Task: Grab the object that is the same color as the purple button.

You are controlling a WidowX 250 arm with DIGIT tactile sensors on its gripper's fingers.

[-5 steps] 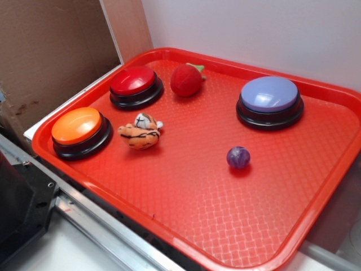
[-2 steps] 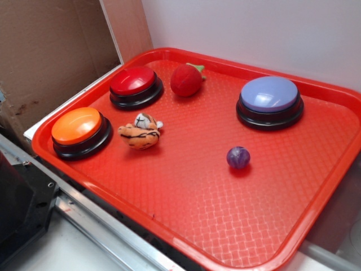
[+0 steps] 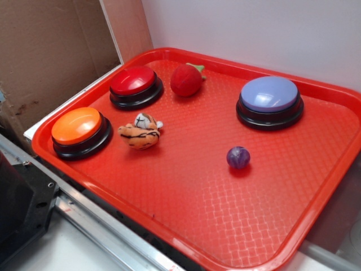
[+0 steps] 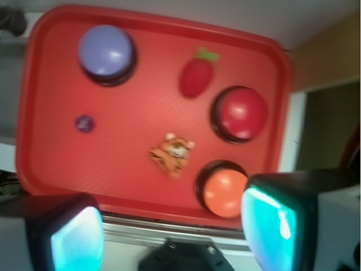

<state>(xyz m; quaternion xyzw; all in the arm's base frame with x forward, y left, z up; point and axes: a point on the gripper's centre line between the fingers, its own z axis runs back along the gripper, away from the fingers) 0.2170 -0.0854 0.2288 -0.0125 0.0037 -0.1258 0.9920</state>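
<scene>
Black gripper [image 4: 172,231] fingers [image 4: 70,237] (glowing cyan pads).

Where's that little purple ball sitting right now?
The purple ball lies loose on the red tray, just in front of the lavender button in the exterior view, well apart from the toy tiger. The wrist view shows it near the tray's left edge.

Gripper [image 4: 169,231] only visible in wrist view, out of frame in exterior. Both fingers [image 4: 65,234] sit at bottom corners of the frame, wide apart, nothing between them. Looks fully spread, though the image is blurry. Camera pointing roughly straight down, gripper high up, touching nothing.
</scene>
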